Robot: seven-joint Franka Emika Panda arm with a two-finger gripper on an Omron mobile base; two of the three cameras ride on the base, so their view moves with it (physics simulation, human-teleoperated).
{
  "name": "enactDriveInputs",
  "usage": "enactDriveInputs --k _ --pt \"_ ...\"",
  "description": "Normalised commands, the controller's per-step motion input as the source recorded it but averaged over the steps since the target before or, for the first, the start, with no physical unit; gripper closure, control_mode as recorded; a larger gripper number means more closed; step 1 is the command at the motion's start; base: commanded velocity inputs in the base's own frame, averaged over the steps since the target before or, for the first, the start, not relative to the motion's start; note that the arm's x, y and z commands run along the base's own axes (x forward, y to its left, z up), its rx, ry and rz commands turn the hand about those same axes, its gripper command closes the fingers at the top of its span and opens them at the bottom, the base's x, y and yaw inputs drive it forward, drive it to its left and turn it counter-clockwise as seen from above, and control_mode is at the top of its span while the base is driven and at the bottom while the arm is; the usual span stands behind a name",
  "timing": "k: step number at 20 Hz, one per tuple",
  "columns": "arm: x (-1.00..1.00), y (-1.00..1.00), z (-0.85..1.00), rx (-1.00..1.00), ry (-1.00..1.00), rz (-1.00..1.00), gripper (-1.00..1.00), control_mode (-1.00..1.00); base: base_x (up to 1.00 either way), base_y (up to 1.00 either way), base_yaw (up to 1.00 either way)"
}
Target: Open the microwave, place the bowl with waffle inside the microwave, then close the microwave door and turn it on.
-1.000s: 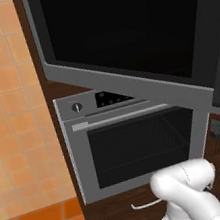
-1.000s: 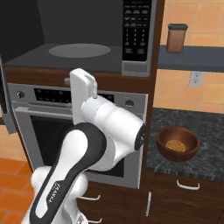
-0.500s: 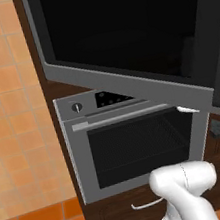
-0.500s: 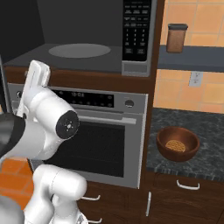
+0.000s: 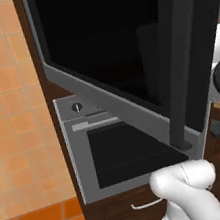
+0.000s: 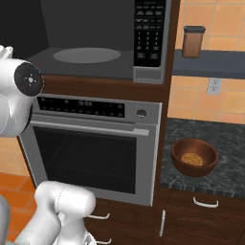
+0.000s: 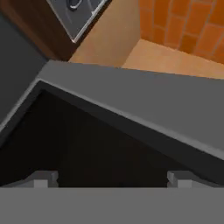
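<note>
Now tool (image 7: pixel 112 179) fully open, empty, by microwave door (image 7: pixel 131 113).

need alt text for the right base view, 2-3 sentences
The microwave stands open, its grey cavity and round turntable bare, above a silver oven. On the dark counter to the right sits the brown bowl holding the waffle. The white arm rises at the left edge.

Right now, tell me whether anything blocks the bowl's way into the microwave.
Nothing visible does. The microwave door is swung open, and the cavity with its turntable stands bare. The bowl with the waffle sits on the dark counter, right of the oven and below the microwave.
</note>
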Motion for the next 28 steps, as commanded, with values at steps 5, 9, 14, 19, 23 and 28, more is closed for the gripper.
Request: enactDriveInputs --k 5,9,14,19,23,28 --pt "-0.26 1.00 0.64 0.12 0.60 0.29 -1.00 -1.00 0.00 0.00 0.00" --pt "0.00 -0.35 0.16 0.33 0.23 0.07 -1.00 -1.00 0.00 0.00 0.00" --pt "-0.09 -1.00 -0.75 0.07 -0.09 -0.23 -1.00 -1.00 0.00 0.00 0.00" --pt "-0.58 -1.00 -0.41 -0.20 -0.47 -0.02 -1.00 -1.00 0.00 0.00 0.00" --pt "-0.30 -1.00 -0.67 -0.60 -0.31 0.00 -1.00 -1.00 0.00 0.00 0.00" --pt "-0.10 -1.00 -0.82 -0.73 -0.25 -0.02 -1.00 -1.00 0.00 0.00 0.00"
